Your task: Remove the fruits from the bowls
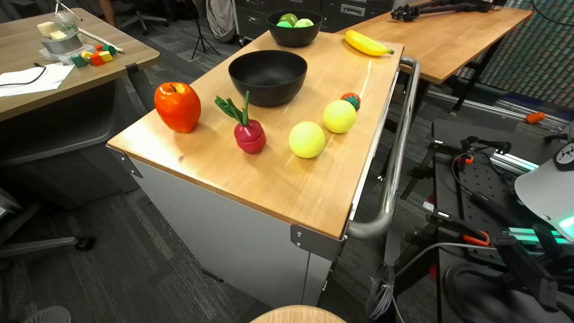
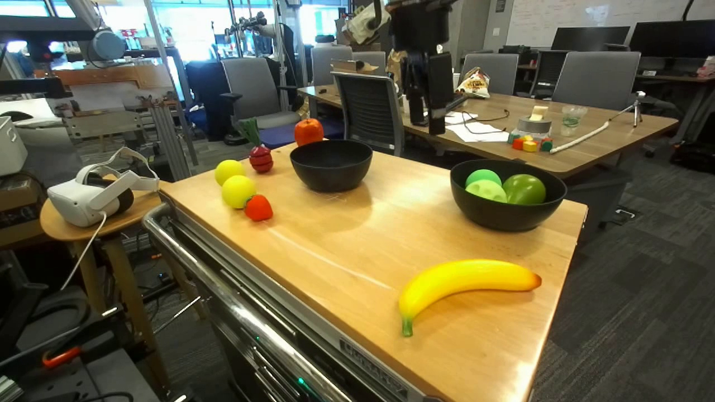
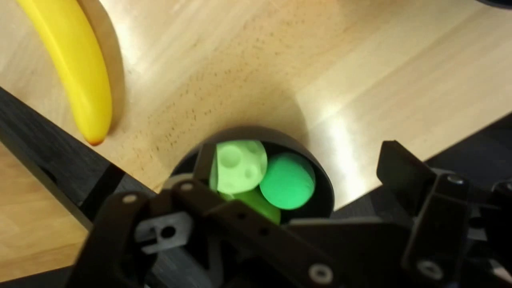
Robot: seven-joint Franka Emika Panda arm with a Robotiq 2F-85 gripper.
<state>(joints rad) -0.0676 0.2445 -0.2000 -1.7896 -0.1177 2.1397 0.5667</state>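
My gripper (image 2: pixel 428 126) hangs open above the cart, holding nothing. Below it in the wrist view is a black bowl (image 3: pixel 326 188) with three fruits: a pale dimpled green ball (image 3: pixel 244 166), a green ball (image 3: pixel 288 182) and a darker green fruit (image 2: pixel 525 190), partly covered by a finger in the wrist view. The wider black bowl (image 1: pixel 269 92) has no fruit inside. Out on the cart top lie the banana (image 2: pixel 469 279), a strawberry (image 2: pixel 258 207), two yellow-green balls (image 1: pixel 307 140), a dark red fruit with green stem (image 1: pixel 250 135) and a large red-orange fruit (image 1: pixel 177 107).
A metal handle (image 1: pixel 401 148) runs along one side of the wooden cart top (image 2: pixel 335 240). Beyond the opposite side stands a table (image 2: pixel 603 120) with tape, small blocks and paper. A stool (image 2: pixel 56 223) bearing a white headset (image 2: pixel 92 195) is at one end.
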